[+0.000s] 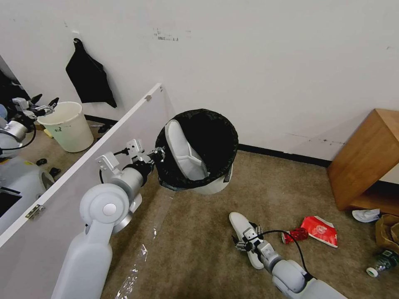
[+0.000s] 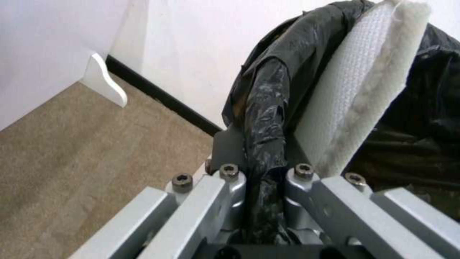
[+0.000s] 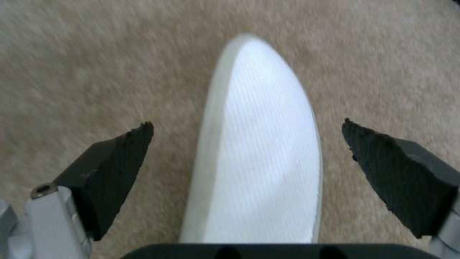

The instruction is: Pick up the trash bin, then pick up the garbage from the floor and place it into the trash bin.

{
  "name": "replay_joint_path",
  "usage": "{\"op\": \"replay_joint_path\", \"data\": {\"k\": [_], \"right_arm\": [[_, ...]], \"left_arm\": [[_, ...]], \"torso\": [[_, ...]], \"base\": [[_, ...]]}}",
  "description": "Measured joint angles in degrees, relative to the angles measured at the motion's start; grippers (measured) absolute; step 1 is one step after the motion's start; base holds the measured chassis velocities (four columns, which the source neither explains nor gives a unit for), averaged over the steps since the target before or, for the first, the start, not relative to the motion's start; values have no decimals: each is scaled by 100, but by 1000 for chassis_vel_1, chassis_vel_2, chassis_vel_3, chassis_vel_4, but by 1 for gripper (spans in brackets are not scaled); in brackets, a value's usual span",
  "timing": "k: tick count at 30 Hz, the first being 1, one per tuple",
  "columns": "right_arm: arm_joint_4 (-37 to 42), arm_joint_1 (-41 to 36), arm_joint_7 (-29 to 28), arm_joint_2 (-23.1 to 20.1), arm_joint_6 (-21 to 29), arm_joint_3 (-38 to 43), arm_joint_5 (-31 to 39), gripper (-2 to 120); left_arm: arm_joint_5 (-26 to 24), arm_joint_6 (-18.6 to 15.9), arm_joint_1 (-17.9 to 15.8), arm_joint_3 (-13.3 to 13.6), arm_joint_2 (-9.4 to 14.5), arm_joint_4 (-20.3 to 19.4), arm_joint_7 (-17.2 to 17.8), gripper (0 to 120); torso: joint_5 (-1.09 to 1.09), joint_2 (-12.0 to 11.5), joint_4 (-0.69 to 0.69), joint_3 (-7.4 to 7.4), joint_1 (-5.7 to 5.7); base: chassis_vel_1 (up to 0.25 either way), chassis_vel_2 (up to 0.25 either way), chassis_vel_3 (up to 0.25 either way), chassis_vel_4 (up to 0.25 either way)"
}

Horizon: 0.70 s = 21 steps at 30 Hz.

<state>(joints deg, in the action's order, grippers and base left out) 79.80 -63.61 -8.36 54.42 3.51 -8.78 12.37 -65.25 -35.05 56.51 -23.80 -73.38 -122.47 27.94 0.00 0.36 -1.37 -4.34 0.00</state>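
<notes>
My left gripper [image 1: 159, 154] is shut on the rim of the trash bin [image 1: 216, 185], a white bin lined with a black bag, held tilted above the floor. One white slipper [image 1: 185, 149] leans inside it; the left wrist view shows that slipper [image 2: 354, 86] beside the pinched bag rim [image 2: 266, 118]. A second white slipper [image 1: 240, 223] lies on the beige carpet [image 1: 195, 245]. My right gripper [image 1: 246, 241] hovers just over it, open, with a fingertip [image 3: 120, 158] on each side of the slipper [image 3: 263, 151]. More garbage lies to the right: a crushed red can [image 1: 296, 235], a red paper cup [image 1: 321, 229], a white tissue [image 1: 365, 215], a brown bag [image 1: 388, 232] and a clear bottle [image 1: 382, 262].
A white partition panel [image 1: 83, 166] runs along my left. Beyond it stand a cream bucket [image 1: 68, 124] and another robot arm [image 1: 25, 112]. A wooden cabinet [image 1: 365, 162] stands at the right wall. A black cloth [image 1: 89, 79] hangs on the wall.
</notes>
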Motion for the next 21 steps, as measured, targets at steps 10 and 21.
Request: {"op": "replay_joint_path", "data": {"k": [10,21], "right_arm": [[-394,143,-149,137,111,-82,-247,100],[-526,229,-170,266,76,-190,-283,100]], "left_arm": [[4,4,25,-2,-7,-34,-5,4],[19,8,31,-4,-32,-38,-16,4]], "torso": [[0,0,0,0,0],[0,0,1,0,0]], "base": [[0,0,0,0],[0,0,0,0]]}}
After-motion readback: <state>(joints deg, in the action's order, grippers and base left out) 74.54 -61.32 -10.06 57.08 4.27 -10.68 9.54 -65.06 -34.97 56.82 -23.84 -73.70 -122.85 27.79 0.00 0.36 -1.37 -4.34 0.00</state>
